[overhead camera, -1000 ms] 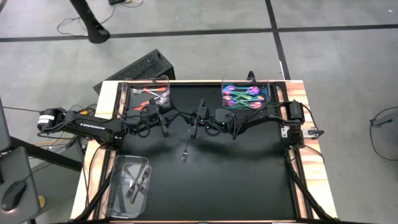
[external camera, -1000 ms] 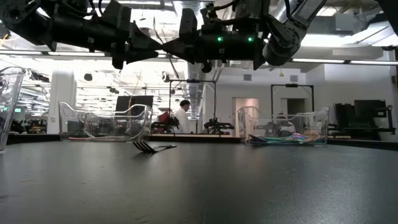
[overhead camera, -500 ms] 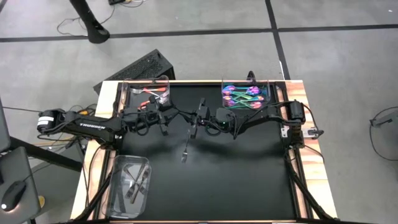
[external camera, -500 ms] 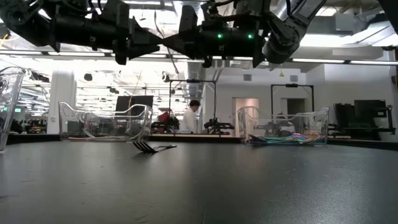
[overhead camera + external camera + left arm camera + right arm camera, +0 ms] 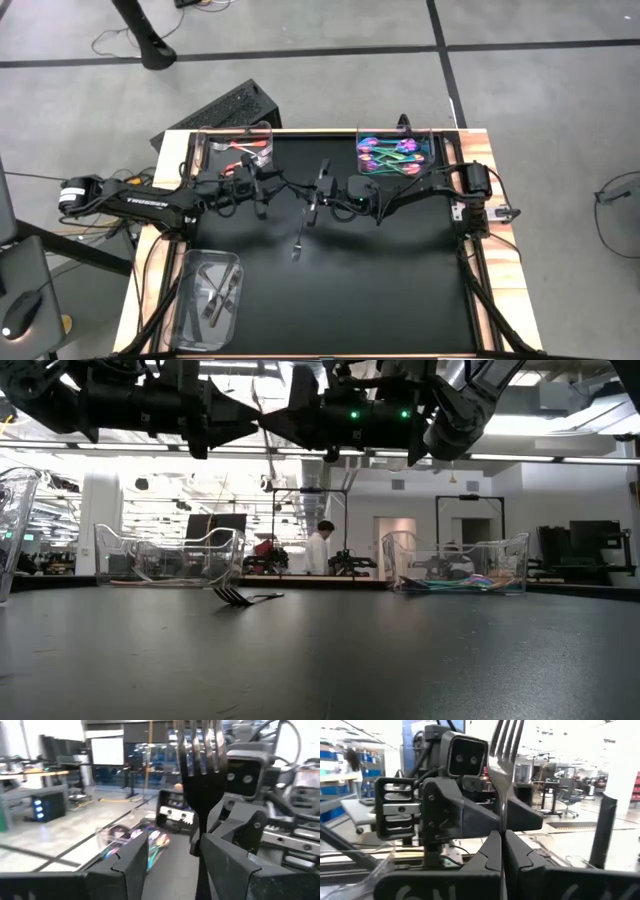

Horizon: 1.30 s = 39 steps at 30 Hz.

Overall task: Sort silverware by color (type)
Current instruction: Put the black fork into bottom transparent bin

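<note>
My right gripper (image 5: 502, 837) (image 5: 314, 200) is shut on a dark grey fork (image 5: 501, 770) above the middle of the table. My left gripper (image 5: 172, 845) (image 5: 268, 192) faces it and is open. Its fingers stand on either side of that fork (image 5: 200, 785), close to one finger; I cannot tell whether they touch. A second dark fork (image 5: 298, 245) (image 5: 240, 597) lies flat on the black mat. Coppery pieces lie in the far-left tray (image 5: 240, 150), iridescent ones in the far-right tray (image 5: 393, 155), and dark ones in the near-left tray (image 5: 208, 298). My right gripper pinches the fork's handle (image 5: 503, 822) between its two shut fingers. The fingers lie across the handle, and the tines (image 5: 506, 737) stick out past them. The fork is lifted clear of the table.
The three clear plastic trays stand at the mat's far-left, far-right and near-left corners. The black mat (image 5: 400, 280) is bare toward the near right. Both arms hang high above the table in the low view. A person (image 5: 322, 548) stands in the room far behind.
Both arms have kept nearly still over the middle of the table, the fork between them. The person in the room behind has walked toward the right.
</note>
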Each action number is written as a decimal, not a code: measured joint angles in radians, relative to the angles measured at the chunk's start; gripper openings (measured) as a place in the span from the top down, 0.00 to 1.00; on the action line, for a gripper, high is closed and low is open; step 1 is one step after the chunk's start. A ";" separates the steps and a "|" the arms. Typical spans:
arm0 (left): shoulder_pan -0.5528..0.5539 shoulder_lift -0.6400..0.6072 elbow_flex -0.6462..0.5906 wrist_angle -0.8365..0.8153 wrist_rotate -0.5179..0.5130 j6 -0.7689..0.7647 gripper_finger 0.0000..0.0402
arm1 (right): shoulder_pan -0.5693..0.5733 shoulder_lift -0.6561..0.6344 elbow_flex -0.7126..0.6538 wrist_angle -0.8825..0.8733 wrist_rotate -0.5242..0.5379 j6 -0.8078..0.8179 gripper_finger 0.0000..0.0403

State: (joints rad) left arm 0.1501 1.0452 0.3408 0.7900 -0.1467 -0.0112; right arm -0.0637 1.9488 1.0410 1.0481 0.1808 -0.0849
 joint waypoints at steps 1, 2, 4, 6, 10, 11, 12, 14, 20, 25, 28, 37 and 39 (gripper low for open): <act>0.000 -0.002 0.000 0.002 0.016 0.000 0.56 | 0.000 0.000 0.000 -0.004 -0.001 -0.001 0.97; 0.000 -0.002 0.000 0.008 0.034 -0.001 0.56 | 0.001 0.000 0.001 -0.016 -0.001 -0.003 0.97; -0.006 0.000 0.010 0.026 0.099 -0.003 0.56 | 0.000 0.008 0.000 -0.047 -0.004 -0.015 0.97; 0.000 0.000 0.006 0.021 0.155 -0.011 0.56 | -0.002 0.016 -0.005 -0.079 -0.005 -0.034 0.97; 0.007 -0.002 0.006 0.028 0.177 -0.030 0.56 | 0.000 0.004 0.001 -0.078 0.022 -0.059 0.97; 0.011 -0.001 0.006 0.017 0.167 -0.041 0.56 | 0.002 0.006 0.000 -0.077 0.026 -0.060 0.97; 0.015 0.000 0.006 0.006 0.159 -0.048 0.56 | 0.005 0.007 -0.001 -0.077 0.031 -0.062 0.97; 0.024 0.000 0.005 0.004 0.150 -0.059 0.56 | 0.007 0.007 -0.001 -0.070 0.052 -0.065 0.97; 0.048 -0.004 0.005 -0.008 0.138 -0.067 0.56 | 0.011 0.006 -0.001 -0.040 0.064 -0.082 0.97; 0.065 0.005 0.004 -0.043 0.142 -0.041 0.56 | 0.011 0.005 -0.001 -0.034 0.059 -0.082 0.97; 0.068 0.022 0.003 -0.029 0.146 -0.041 0.56 | 0.010 0.004 -0.001 -0.019 0.026 -0.083 0.97; 0.069 0.071 0.040 -0.017 0.277 0.008 0.67 | 0.011 0.004 -0.001 -0.023 -0.049 -0.084 0.97; 0.069 0.070 0.049 -0.033 0.295 0.024 0.74 | 0.011 0.004 -0.001 -0.023 -0.054 -0.084 0.97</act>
State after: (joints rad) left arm 0.2188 1.1156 0.3900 0.7571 0.1478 0.0131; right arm -0.0532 1.9530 1.0401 1.0249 0.1272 -0.1688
